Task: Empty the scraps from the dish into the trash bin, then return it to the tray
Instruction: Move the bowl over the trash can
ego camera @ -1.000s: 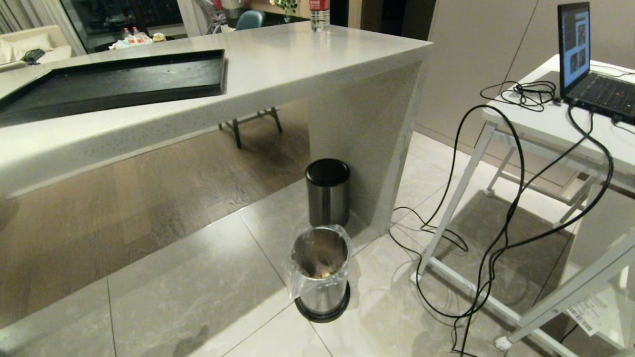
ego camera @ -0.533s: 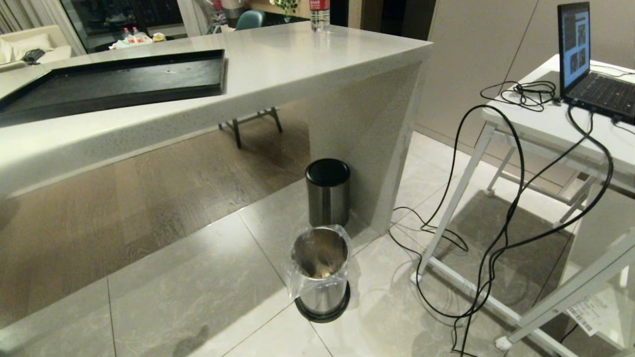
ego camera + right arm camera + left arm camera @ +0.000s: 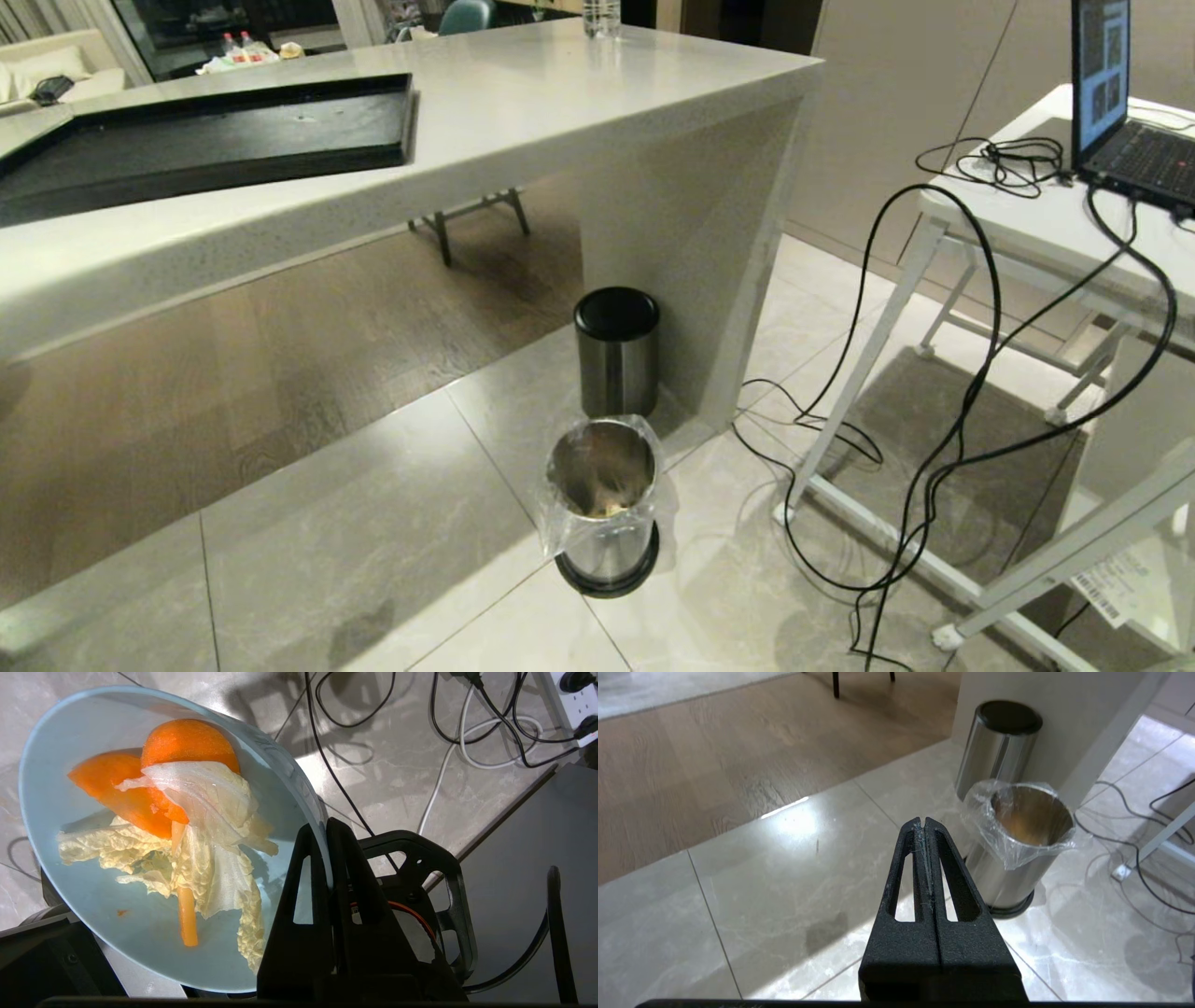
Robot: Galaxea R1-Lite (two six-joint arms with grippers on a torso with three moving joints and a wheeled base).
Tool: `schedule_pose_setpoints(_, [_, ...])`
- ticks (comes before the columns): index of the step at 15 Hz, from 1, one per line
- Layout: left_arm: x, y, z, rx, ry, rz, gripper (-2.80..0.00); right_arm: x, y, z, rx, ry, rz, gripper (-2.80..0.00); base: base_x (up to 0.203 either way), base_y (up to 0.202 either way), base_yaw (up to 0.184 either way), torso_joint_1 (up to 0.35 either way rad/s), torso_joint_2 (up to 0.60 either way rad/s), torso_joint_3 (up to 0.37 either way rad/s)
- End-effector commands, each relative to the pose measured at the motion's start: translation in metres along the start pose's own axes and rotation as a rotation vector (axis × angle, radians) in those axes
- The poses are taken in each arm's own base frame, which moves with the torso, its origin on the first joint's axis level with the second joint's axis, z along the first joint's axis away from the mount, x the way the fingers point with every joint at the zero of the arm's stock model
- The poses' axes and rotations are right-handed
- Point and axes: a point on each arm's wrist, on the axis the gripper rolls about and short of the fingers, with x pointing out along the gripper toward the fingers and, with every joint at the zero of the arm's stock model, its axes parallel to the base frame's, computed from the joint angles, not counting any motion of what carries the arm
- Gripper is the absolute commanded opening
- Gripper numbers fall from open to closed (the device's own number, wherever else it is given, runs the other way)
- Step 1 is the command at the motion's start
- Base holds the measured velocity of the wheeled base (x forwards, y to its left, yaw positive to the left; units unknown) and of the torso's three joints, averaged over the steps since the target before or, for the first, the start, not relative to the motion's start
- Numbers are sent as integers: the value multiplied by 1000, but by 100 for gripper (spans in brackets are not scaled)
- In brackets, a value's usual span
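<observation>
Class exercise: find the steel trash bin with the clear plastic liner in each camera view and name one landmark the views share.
Head view: trash bin, low centre, on floor tiles.
Left wrist view: trash bin, right of centre, beyond the shut left claw.
Right wrist view: not in it.
Shared landmark: black-lidded bin just behind it.

My head camera is looking forward and down from well above the floor, taking in the counter edge with the tray (image 3: 215, 140), the trash bin (image 3: 604, 504) on the tiles and a side table (image 3: 1036, 224) at my right. The camera on my left wrist is peering along my left gripper (image 3: 924, 823) from low and near, facing that same trash bin (image 3: 1017, 858) and the dark-lidded bin (image 3: 999, 746) behind it, so both views are sharing those two bins and the tiled floor. My right wrist camera is sitting close behind my right gripper (image 3: 324, 828), facing down past the dish (image 3: 107, 914) onto floor cables (image 3: 439, 760), sharing only the tiles.
</observation>
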Motion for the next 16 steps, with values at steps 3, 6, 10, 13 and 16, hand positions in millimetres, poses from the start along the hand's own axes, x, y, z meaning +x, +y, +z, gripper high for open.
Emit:
schedule_pose_setpoints(3, [0, 0, 0, -2, 0, 0, -280, 0, 0, 0, 2, 4, -3, -280, 0, 0, 0, 6, 1, -192])
schedule_pose_setpoints(6, [0, 0, 0, -2, 0, 0, -280, 1, 0, -1, 2, 6, -4, -280, 0, 0, 0, 3, 4, -194])
schedule_pose_setpoints(10, [0, 0, 0, -2, 0, 0, -280, 1, -1, -1, -1, 9, -6, -280, 0, 0, 0, 5, 1, -197])
schedule_pose_setpoints(13, [0, 0, 0, -2, 0, 0, -280, 1, 0, -1, -1, 4, -5, -280, 0, 0, 0, 4, 2, -202])
schedule_pose_setpoints(16, [0, 0, 0, -2, 0, 0, -280, 1, 0, -1, -1, 6, -6, -280, 0, 0, 0, 6, 4, -196])
